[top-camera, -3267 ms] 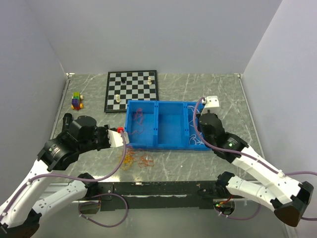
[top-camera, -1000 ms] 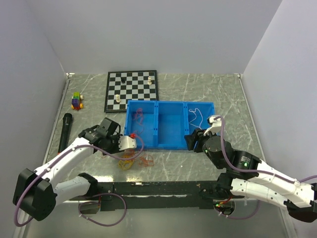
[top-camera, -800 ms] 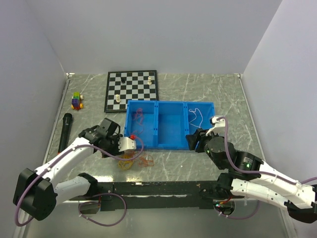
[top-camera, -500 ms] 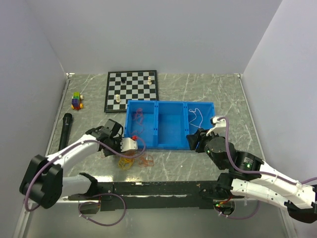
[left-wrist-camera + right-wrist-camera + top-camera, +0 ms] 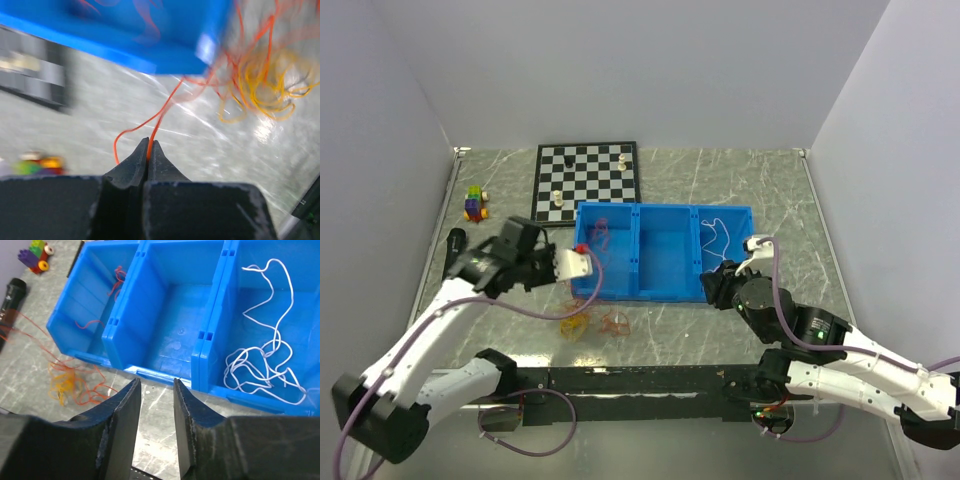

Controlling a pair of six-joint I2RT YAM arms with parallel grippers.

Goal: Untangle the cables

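Note:
A tangle of orange and yellow cables lies on the table in front of the blue bin's left end; it also shows in the left wrist view and the right wrist view. My left gripper is shut on an orange cable and holds it raised at the bin's left front corner. A red cable lies in the left compartment, a white cable in the right one. My right gripper is open and empty, just in front of the bin.
A chessboard with a few pieces lies behind the bin. A toy of coloured blocks and a black microphone sit at the left. The bin's middle compartment holds nothing.
My left gripper has lifted up and back from the tangle with the orange cable in it, drawing the strand out. The right arm has moved toward the bin's front and opened its gripper.

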